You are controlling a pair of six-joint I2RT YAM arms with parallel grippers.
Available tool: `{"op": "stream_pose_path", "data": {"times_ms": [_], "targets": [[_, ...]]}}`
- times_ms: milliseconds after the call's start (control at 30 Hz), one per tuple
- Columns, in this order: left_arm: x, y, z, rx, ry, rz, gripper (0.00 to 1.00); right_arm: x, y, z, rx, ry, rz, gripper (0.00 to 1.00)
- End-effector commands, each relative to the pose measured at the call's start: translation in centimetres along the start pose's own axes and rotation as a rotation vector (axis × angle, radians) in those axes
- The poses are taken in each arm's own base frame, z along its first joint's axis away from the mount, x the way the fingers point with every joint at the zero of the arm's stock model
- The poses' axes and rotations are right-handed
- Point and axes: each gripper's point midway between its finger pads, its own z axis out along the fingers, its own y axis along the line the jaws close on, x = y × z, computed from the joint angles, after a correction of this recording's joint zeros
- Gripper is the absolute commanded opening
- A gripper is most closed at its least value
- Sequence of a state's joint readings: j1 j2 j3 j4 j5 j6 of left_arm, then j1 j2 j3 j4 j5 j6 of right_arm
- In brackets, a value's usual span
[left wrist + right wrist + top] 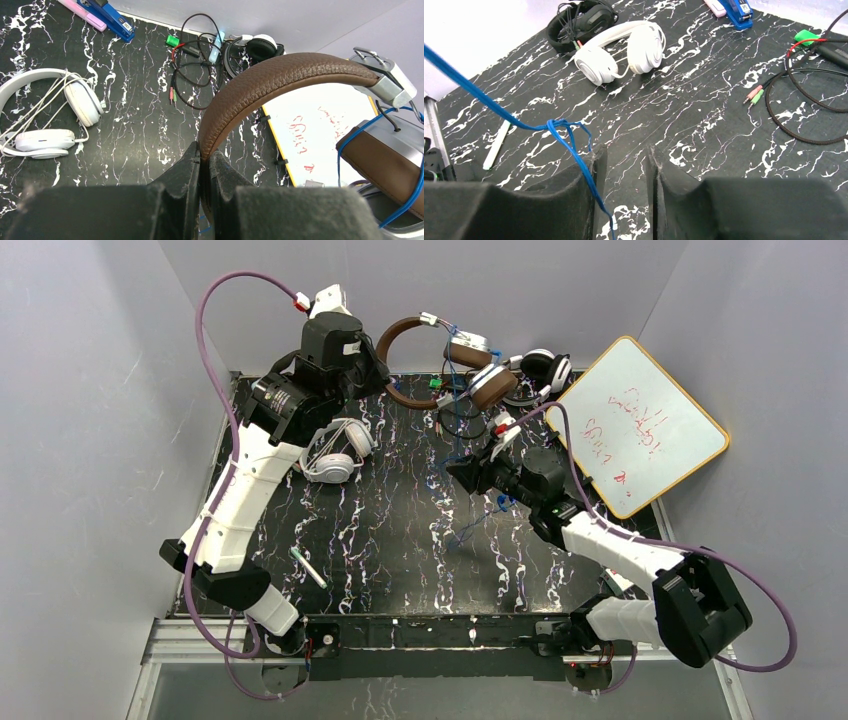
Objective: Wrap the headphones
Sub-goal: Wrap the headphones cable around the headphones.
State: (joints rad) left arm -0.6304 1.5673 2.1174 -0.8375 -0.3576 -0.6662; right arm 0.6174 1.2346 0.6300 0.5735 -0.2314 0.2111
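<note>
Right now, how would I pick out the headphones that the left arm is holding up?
Start at the black marbled table and look to its far edge, just left of the whiteboard. There the left gripper pinches the headband of the brown headphones. Unlike the white headphones and the black headphones nearby, they have brown padding, silver cups and a blue cord.

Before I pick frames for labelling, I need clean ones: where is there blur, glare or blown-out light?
Top external: even light, soft shadows, no glare on the whiteboard. Left wrist: brown headband sharp, jaws at the bottom soft, whiteboard bright. Right wrist: upper left corner blown white, blue cord slightly soft, white headphones sharp.
</note>
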Motion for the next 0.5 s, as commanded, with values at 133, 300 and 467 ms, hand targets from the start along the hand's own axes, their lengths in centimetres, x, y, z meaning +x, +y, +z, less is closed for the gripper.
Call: {"op": "stream_pose_path", "data": {"times_ms": [133,300,467], "targets": [[-2.09,-1.08,-1.05,0.057,-0.062,-0.064,0.00,-2.94,1.66,-1.15,-0.059,-0.095,-0.023,0.28],[-1.87,-1.04,-0.88,0.056,-0.058,-0.065,0.00,-3.03,1.95,-1.35,-0.072,-0.096,-0.019,0.08],[-1.91,-1.03,-0.83,0.055,-0.058,-0.068,0.00,-2.63,1.67,-1.37,-0.057,-0.083,-0.012,0.01]]}}
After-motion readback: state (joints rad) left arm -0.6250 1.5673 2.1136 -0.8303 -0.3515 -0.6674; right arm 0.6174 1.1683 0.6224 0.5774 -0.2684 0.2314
